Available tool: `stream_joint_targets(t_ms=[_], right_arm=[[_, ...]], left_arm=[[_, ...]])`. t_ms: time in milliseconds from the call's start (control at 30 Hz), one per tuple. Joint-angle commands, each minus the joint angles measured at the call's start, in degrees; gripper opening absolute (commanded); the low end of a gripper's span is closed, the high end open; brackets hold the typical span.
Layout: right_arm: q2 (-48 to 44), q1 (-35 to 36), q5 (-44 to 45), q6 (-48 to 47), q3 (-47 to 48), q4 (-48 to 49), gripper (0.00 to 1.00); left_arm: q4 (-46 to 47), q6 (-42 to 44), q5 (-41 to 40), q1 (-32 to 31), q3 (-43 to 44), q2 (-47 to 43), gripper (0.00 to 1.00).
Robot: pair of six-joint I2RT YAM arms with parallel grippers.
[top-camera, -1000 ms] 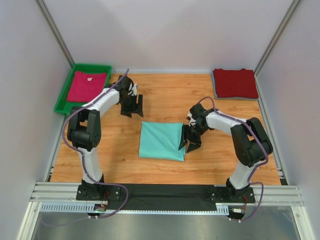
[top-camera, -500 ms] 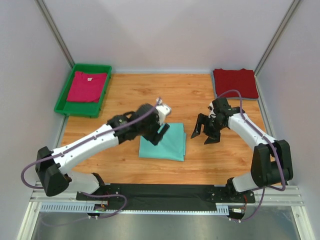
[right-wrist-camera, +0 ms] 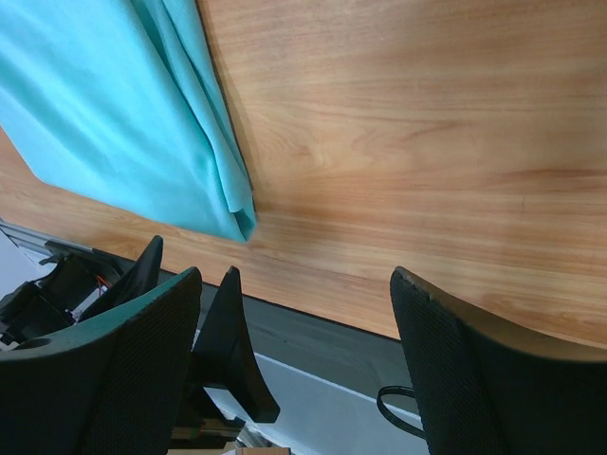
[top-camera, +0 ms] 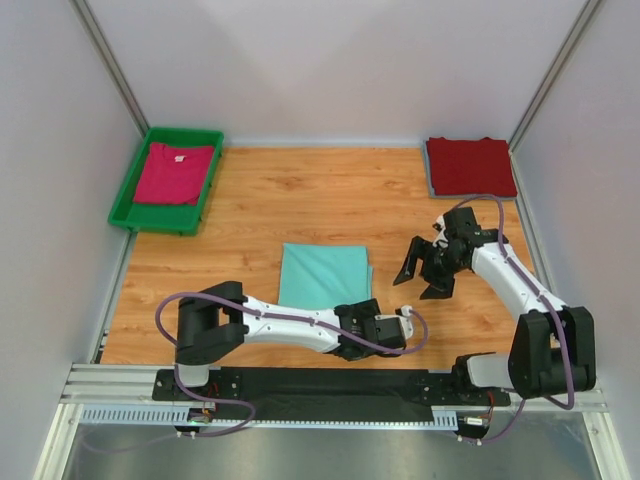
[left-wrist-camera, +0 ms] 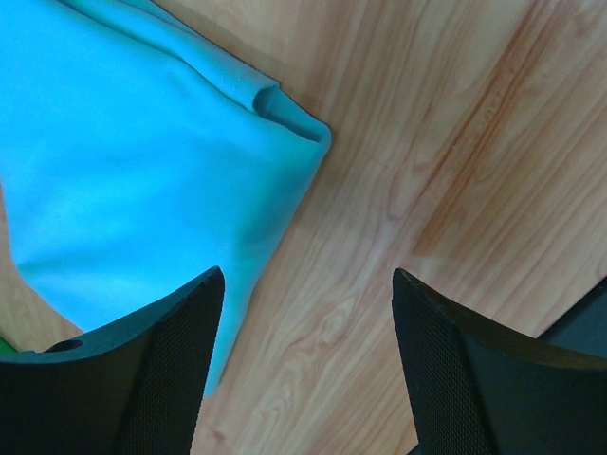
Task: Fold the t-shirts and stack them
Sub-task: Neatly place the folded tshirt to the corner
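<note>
Magenta-pink cloth t-shirt [top-camera: 176,172] in green plastic tray [top-camera: 128,195] far left, folded mint-teal cloth t-shirt [top-camera: 320,275] on wooden desk [top-camera: 300,200], left fingers [left-wrist-camera: 161,370] wide over its near right corner, right fingers [right-wrist-camera: 465,379] wide to its right, dark red cloth t-shirt [top-camera: 470,166] far right.

The right gripper [right-wrist-camera: 294,284] has its two black fingers spread wide over the wooden table [right-wrist-camera: 408,123]. A folded mint-teal t-shirt [right-wrist-camera: 104,104] lies on the wood, off to the left.
</note>
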Motion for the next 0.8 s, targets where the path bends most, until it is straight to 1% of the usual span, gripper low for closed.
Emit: stream_joint_targets(t_ms=[0, 67, 167, 233, 333, 367, 433, 467, 533, 567, 633, 700, 733, 767], right_arm=[[-2.7, -0.8, -1.6, -1.4, -2.1, 0.2, 0.82], [-3.6, -1.1, -1.8, -1.4, -3.7, 1.0, 0.82], [-3.5, -1.1, -2.6, -1.1, -4.9, 2.1, 0.82], [-2.9, -1.2, -3.1, -0.8, -5.0, 2.4, 0.82], [-1.7, -1.2, -4.3, -0.3, -4.7, 3.9, 0.82], [-0.6, -1.2, -4.5, -0.4, -4.1, 4.4, 0.82], [0.7, -1.2, -4.8, -0.3, -3.2, 4.8, 0.82], [1.9, -1.2, -5.1, -0.2, -2.4, 5.2, 0.82], [4.0, -1.2, -5.2, -0.2, -1.5, 5.7, 0.82], [4.8, -1.2, -5.5, -0.1, -0.8, 6.3, 0.82], [6.7, -1.4, -6.5, -0.2, 0.0, 6.8, 0.82], [9.9, -1.6, -9.5, 0.5, 1.1, 8.5, 0.82], [11.9, -1.7, -10.8, 0.7, 1.4, 10.4, 0.83], [12.8, -1.8, -13.6, 1.2, 1.6, 11.6, 0.84]], left_arm=[[4.6, 4.9, -3.0, -0.2, 3.1, 0.6, 0.78], [5.2, 8.2, -2.6, -0.3, 4.2, 2.9, 0.78], [6.6, 9.8, -0.6, -0.3, 4.7, 4.9, 0.75], [7.4, 10.1, -0.7, -0.2, 4.7, 6.8, 0.73], [7.4, 11.0, -1.5, -0.1, 4.9, 9.1, 0.68], [7.5, 11.3, -2.0, -0.1, 4.7, 9.7, 0.65], [7.7, 12.2, -2.2, 0.1, 4.7, 10.7, 0.62], [7.9, 12.6, -2.4, 0.3, 4.7, 11.0, 0.57], [8.6, 13.4, -2.4, 0.9, 4.7, 11.3, 0.51], [8.7, 13.5, -2.3, 1.1, 4.9, 11.3, 0.42], [8.7, 13.8, -2.0, 2.2, 5.0, 10.7, 0.34], [8.8, 13.9, -1.0, 3.5, 4.7, 9.9, 0.19], [8.9, 13.7, -0.6, 4.0, 4.5, 8.5, 0.15], [8.8, 13.8, -0.1, 4.4, 4.1, 7.8, 0.00]])
